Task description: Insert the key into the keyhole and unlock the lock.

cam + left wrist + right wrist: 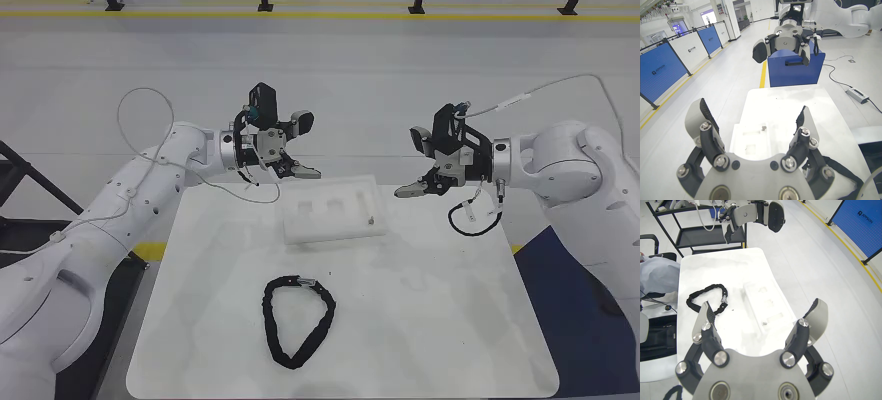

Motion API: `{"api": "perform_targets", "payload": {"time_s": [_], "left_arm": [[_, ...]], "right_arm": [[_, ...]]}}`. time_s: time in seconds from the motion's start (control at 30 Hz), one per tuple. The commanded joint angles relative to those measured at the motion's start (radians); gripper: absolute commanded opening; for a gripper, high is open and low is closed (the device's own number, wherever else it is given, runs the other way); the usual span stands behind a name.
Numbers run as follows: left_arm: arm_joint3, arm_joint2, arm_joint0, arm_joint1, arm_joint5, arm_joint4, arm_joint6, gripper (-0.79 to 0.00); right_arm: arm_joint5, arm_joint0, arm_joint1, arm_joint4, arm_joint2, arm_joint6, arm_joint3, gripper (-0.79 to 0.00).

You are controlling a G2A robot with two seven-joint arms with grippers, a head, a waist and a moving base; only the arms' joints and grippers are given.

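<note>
Top view: we log the left gripper (303, 147) and right gripper (413, 165) spread wide, holding nothing, flanking the white tray (320, 230). The key (370, 218) lies on that tray; the chain lock (297, 320) lies nearby on the bench (450, 320).

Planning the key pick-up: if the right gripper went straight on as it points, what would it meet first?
Most likely the left gripper, across the white foam tray, though depth is unclear; the open right gripper points out over the tray.

White foam tray (330, 233) on white table (430, 320) — blue cabinet (791, 75) beyond.
</note>
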Motion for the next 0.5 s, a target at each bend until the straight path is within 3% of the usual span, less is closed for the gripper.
{"api": "perform_targets", "payload": {"time_s": [0.0,0.47], "left_arm": [[0.000,0.000,0.000,0.000,0.000,0.000,0.000,0.000],[0.000,0.000,0.000,0.000,0.000,0.000,0.000,0.000]], "right_arm": [[0.000,0.000,0.000,0.000,0.000,0.000,0.000,0.000],[0.013,-0.005,0.000,-0.006,0.002,-0.007,-0.003,0.000]]}}
